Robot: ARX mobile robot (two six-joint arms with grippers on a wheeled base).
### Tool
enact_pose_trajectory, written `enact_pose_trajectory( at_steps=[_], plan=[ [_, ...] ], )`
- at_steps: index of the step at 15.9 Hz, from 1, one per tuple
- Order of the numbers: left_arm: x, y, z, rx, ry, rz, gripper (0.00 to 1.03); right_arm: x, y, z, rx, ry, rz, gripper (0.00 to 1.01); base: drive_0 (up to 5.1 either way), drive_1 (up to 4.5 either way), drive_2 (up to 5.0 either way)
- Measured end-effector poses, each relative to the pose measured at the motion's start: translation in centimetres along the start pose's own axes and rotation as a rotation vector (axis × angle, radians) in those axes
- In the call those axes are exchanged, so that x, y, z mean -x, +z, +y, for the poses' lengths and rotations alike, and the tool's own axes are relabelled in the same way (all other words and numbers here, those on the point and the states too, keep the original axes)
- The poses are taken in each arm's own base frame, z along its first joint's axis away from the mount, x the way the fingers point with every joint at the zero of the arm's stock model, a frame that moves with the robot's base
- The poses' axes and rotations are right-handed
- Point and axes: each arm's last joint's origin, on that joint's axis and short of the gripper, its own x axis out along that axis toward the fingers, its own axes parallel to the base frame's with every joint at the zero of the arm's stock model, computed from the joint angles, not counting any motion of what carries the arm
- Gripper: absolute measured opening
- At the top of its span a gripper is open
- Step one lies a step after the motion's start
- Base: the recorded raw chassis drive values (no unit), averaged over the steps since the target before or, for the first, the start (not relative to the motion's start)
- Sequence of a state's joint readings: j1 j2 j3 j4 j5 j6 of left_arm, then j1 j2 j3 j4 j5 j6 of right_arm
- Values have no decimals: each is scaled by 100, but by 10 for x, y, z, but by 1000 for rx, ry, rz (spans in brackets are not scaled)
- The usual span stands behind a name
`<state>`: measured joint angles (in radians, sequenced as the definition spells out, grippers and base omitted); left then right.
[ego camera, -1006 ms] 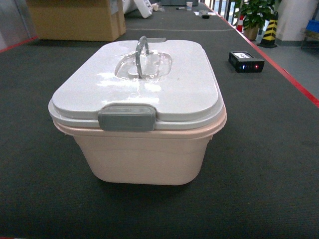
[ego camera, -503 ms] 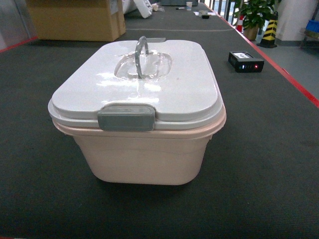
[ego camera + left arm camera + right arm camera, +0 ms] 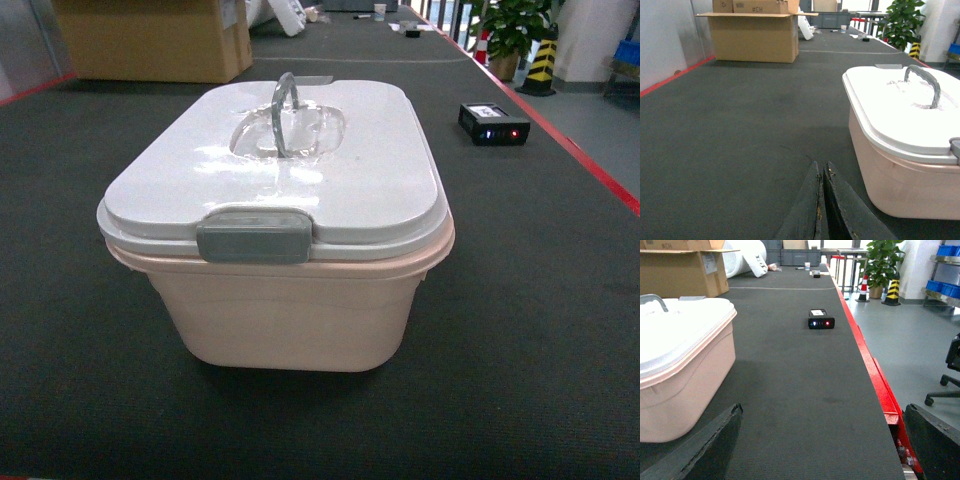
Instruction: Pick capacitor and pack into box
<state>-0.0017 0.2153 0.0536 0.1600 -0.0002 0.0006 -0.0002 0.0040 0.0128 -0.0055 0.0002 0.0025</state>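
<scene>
Left claw [image 3: 821,200] has its two fingers pressed tight together, w/ nothing in them. Right claw [image 3: 822,450] is wide open, fingers far apart, also holding nothing. Both hang low over the dark mat [image 3: 540,330], near the robot side of the box.

One box [image 3: 285,290], pink tub w/ a pale grey lid [image 3: 340,180], sits in the middle of the mat. Lid is on, the grey latch [image 3: 253,238] faces the robot, and the handle [image 3: 283,112] stands up on top. Its long side runs away from the robot.

From the left claw, the box is to the right and ahead. From the right claw, it's to the left and ahead. Both look about as near, so I can't tell which is closer.

No capacitor shows in any view, so zero counted. I think the lid must come off first.

Beyond the box: a few brown cartons [image 3: 150,40], one small black gadget [image 3: 493,123] w/ lights to the box's right, one plant [image 3: 510,30].
</scene>
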Motion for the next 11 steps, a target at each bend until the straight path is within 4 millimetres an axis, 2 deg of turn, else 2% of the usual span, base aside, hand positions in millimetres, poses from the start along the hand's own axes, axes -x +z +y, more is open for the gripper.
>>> enact_pose_trajectory(
  at_steps=[4, 5, 6, 11],
  plan=[
    [5, -4, 0, 0, 0, 13, 2, 0, 0, 0, 0, 0, 0, 98, 0, 0, 0],
    [11, -16, 0, 0, -2, 45, 2, 0, 0, 0, 0, 0, 0, 98, 0, 0, 0],
    [13, -9, 0, 0, 0, -24, 2, 0, 0, 0, 0, 1, 0, 98, 0, 0, 0],
    [13, -13, 0, 1, 0, 2, 3, 0, 0, 0, 0, 0, 0, 98, 0, 0, 0]
  ],
)
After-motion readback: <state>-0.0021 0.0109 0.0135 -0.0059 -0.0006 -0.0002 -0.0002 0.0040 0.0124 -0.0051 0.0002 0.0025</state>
